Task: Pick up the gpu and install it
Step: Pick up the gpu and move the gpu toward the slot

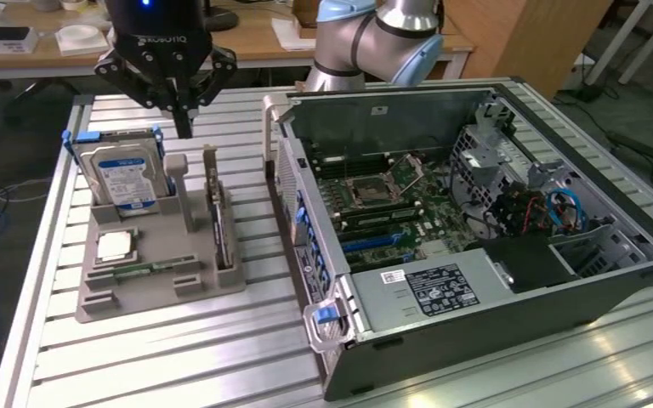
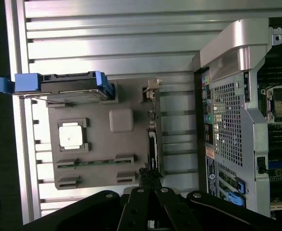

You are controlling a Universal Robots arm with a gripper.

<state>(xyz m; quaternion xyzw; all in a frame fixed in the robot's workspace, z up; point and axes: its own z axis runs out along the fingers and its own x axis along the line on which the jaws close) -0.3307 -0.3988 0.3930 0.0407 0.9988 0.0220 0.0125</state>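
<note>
The slatted metal surface (image 1: 167,357) spreads out beneath my jaws. The open computer case (image 1: 394,115) lies on it well off to one side of my jaws, towards the exterior view's right, and its perforated rear panel (image 2: 227,110) faces the parts I hang over. Right below my jaws sits the grey holder tray (image 1: 156,289).

My jaws are closed, tips together and pointing down, and they grip nothing. They hover above the tray's case side.

The hard drive (image 1: 122,174), silver with a blue label and blue rails, stands upright in the tray. It is lower than my jaws, on the exterior view's left of them.

The gpu (image 1: 220,225) stands on its long edge in its slot along the tray's case-side border, below my tips and just to their other side. In the wrist view its thin dark edge (image 2: 153,144) runs straight out from my closed tips. They do not touch it.

The processor (image 1: 116,245) lies flat in its recess. The memory stick (image 1: 145,270) lies nearer to my jaws.
</note>
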